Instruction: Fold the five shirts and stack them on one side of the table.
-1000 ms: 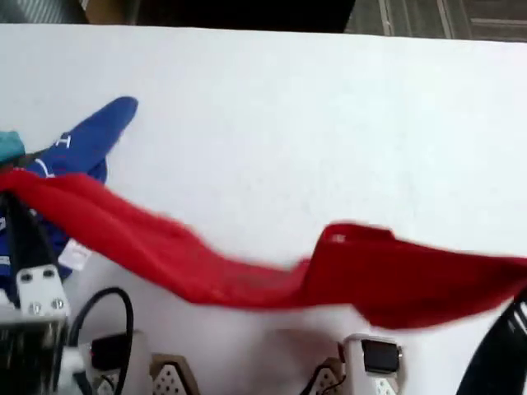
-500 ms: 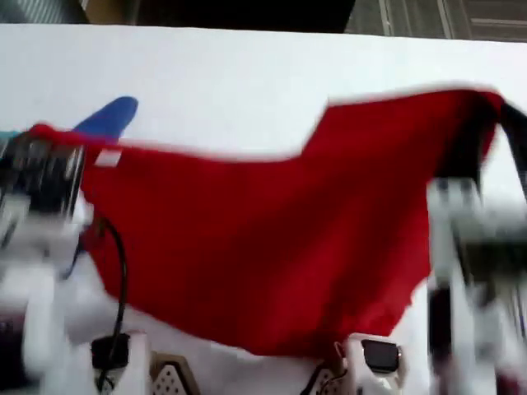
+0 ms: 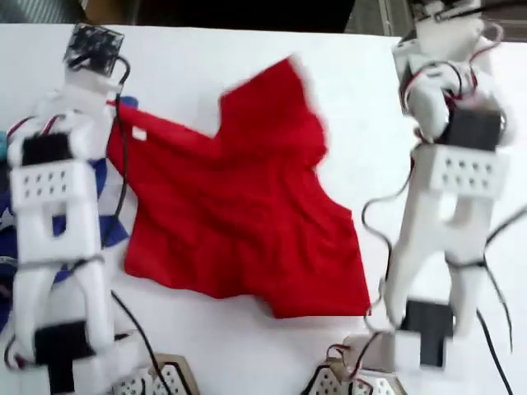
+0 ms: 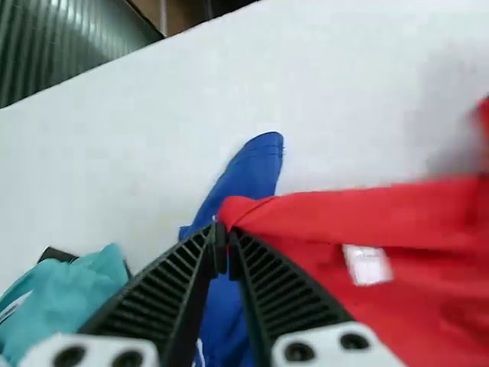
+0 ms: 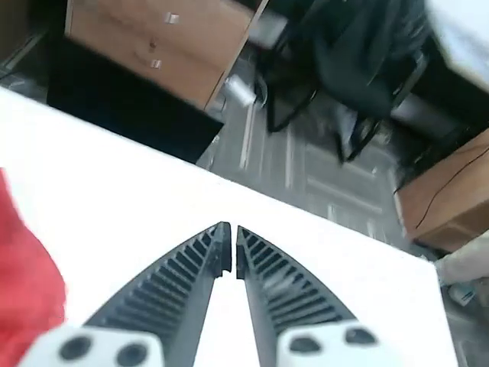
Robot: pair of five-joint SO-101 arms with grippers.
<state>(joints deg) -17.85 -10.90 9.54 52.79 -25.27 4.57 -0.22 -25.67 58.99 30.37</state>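
From above, there are two white arms on the white table point(image 3: 362, 123). The left arm point(image 3: 53, 189) stands at one side and the right arm point(image 3: 457, 173) at the other. One red shirt point(image 3: 239, 206) lies between them, spread out and a bit wrinkled. One corner of it lies by the left arm and it has a small white tag point(image 3: 138, 133). One blue shirt point(image 3: 114, 232) peeks out from under the left arm and the red shirt. The arm covers most of it.

From the left wrist, the left hand point(image 4: 221, 233) is clenched, pinching a corner of the red shirt point(image 4: 367, 245). The white tag point(image 4: 367, 264) is close to that corner. The blue shirt point(image 4: 252, 164) lies on the table just behind the hand, partly under the red one. One teal shirt point(image 4: 61, 294) sits bunched up beside the hand. That makes at least four shirts here: red, blue, teal and a dark one under the teal.

From the right wrist, the right hand point(image 5: 227, 246) is clenched with its two fingers pressed together and nothing in between. It is over bare table. A bit of the red shirt point(image 5: 27, 306) shows off to one side, apart from the hand. Past the table edge are wooden drawers point(image 5: 145, 38) and a black chair point(image 5: 359, 61) on the floor.
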